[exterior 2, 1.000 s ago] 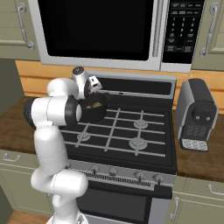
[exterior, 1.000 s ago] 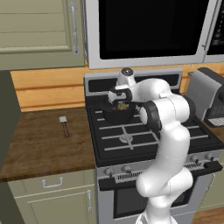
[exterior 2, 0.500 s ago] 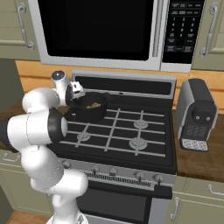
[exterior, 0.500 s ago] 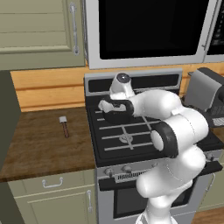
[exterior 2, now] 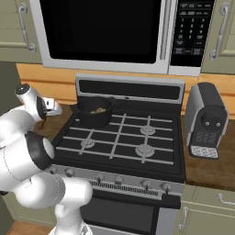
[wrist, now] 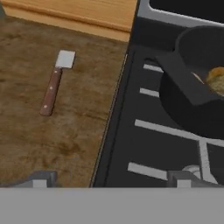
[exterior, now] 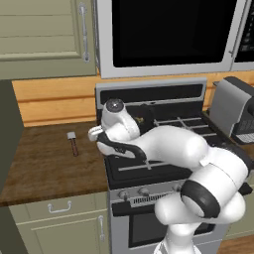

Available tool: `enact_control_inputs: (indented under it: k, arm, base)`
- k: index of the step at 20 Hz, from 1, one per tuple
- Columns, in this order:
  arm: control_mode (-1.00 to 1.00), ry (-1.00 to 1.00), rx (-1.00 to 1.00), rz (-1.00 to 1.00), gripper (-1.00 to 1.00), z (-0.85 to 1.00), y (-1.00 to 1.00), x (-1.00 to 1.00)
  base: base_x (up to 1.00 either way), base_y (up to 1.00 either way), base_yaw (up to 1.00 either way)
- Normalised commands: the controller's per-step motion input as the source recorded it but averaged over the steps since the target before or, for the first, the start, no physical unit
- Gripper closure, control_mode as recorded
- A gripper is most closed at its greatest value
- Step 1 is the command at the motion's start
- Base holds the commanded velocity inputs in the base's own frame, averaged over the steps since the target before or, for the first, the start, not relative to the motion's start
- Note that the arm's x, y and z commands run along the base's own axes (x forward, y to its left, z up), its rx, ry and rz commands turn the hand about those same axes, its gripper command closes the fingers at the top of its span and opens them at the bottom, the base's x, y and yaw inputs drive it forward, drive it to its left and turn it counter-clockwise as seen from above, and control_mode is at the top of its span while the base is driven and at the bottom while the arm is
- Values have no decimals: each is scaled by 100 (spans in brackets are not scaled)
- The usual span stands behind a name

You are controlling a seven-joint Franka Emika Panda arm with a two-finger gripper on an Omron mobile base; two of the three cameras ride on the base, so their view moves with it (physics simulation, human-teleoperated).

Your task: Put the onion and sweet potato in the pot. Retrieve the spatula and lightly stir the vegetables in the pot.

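1. Gripper [wrist: 107, 177]: jaws wide apart, nothing between them. In the hand view the two dark fingertips [wrist: 40, 178] rise at the bottom edge, one over the wooden counter [wrist: 65, 131], one over the stove top [wrist: 157, 144].
2. Spatula [wrist: 56, 82] lies flat on the counter, at about 11 o'clock from the gripper in the hand view, well apart from it. Pale blade toward the wall, reddish-brown handle toward the camera. In the left base view the spatula [exterior: 73, 142] sits at 9 o'clock from the hand.
3. Pot [exterior 2: 94, 111] stands on the rear left burner of the stove [exterior 2: 124, 142]. In the hand view it is at 2 o'clock, its side handle pointing toward the counter.
4. Yellow-tan vegetable pieces [exterior 2: 96, 110] show inside the pot; onion and sweet potato cannot be told apart.
5. Coffee machine [exterior 2: 206, 121] stands on the counter at 3 o'clock from the stove.
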Motion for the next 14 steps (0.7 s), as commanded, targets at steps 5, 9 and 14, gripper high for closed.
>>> enact_control_inputs:
  k: [5,9,14]
  arm:
    - [-100,27,2,-15,-100,-10,100,-3]
    - [-100,29,2,-6,-100,-47,91,38]
    - [-100,17,0,-2,-100,-65,44,60]
  base:
    - [0,0,0]
    - [0,0,0]
    - [0,0,0]
